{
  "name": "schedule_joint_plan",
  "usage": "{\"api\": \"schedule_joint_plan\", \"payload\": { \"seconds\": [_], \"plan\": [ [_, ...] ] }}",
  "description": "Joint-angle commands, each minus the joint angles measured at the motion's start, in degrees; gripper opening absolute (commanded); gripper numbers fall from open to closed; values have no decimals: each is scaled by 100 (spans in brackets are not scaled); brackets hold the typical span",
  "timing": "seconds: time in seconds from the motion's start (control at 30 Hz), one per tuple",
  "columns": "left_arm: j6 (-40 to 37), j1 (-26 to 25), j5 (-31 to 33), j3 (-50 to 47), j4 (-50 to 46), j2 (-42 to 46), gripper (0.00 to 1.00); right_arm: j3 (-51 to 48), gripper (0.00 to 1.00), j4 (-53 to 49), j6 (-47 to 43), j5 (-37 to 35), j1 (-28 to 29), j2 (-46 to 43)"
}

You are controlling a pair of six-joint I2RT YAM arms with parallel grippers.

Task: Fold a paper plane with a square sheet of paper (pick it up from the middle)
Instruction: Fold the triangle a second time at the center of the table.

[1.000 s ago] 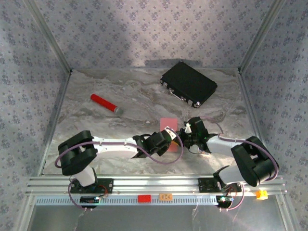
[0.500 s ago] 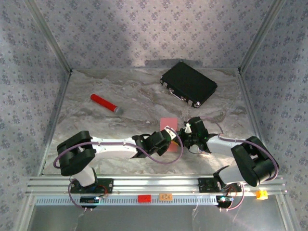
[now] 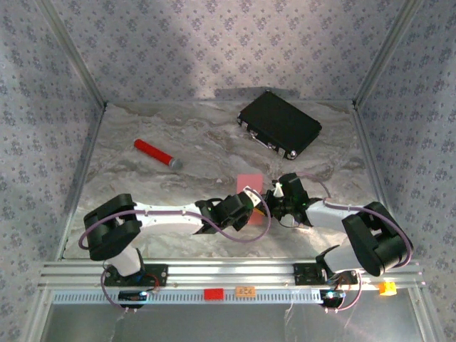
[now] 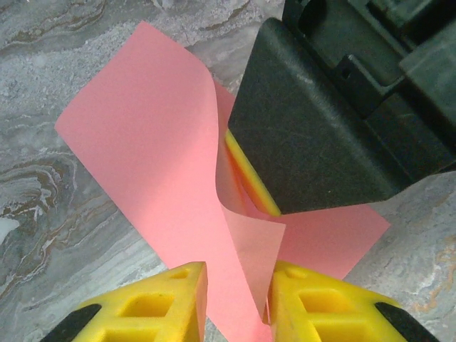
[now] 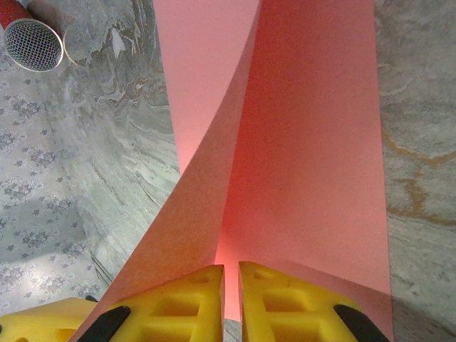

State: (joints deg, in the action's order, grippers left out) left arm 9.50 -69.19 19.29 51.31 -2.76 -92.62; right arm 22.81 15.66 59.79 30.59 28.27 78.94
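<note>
The sheet of paper (image 4: 135, 149) lies at the near middle of the table (image 3: 142, 192), between the two grippers. Its far part rests flat on the marbled surface. Its near part rises in a soft curl, and the free edge of that curl runs down towards the left arm's camera.

The right gripper (image 5: 229, 285) is slightly open at the sheet. Its yellow fingers stand almost together with the pink paper showing through the narrow slit between them, and one flap lifts away on the left. The left gripper (image 4: 239, 303) has its fingers parted. The raised flap passes through the gap and seems to touch the inner face of one finger (the contact is hard to judge), but it is not pinched.

In the left wrist view, the right gripper's black body and one yellow finger sit on the paper just behind the curl. From above, the two grippers meet nose to nose over the near end of the sheet, and a pink corner shows beyond them.

A red tube (image 3: 155, 154) with a grey cap lies well apart on the left. A black case (image 3: 279, 128) sits at the far right of the table.
</note>
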Motion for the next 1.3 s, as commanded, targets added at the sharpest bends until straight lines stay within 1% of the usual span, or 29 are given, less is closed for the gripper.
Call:
{"api": "schedule_joint_plan", "payload": {
  "seconds": [0.0,0.13,0.2,0.27,0.47,0.57,0.63,0.7,0.83,1.03,1.13,1.27],
  "plan": [
    [76,-42,-55,99,192,251,28,128,15,-81,42,-94,20,69],
    [96,-38,-92,79,207,259,28,127,16,-81,42,-85,19,66],
    [112,-42,-89,72,206,244,21,128,16,-81,43,-88,20,62],
    [114,-42,-76,57,205,236,17,127,16,-72,41,-88,14,65],
    [123,-38,-99,35,171,334,12,118,15,-98,42,-105,16,66],
    [187,23,-287,24,153,374,10,108,15,-107,37,-111,7,60],
    [261,113,-534,-13,175,396,8,102,16,-107,50,-113,-6,42],
    [409,279,-1012,-51,210,398,7,101,16,-137,37,-122,-8,5],
    [675,632,-1982,-118,322,351,7,100,16,-242,0,-160,-24,-96],
    [1012,1091,-3105,-253,653,216,8,69,16,-465,-47,-229,-45,-337],
    [1135,1273,-3519,-265,787,122,9,54,17,-520,-46,-203,-31,-499],
    [1260,1406,-3842,-300,969,43,10,137,17,-520,-98,-139,57,-616]
  ]
}}
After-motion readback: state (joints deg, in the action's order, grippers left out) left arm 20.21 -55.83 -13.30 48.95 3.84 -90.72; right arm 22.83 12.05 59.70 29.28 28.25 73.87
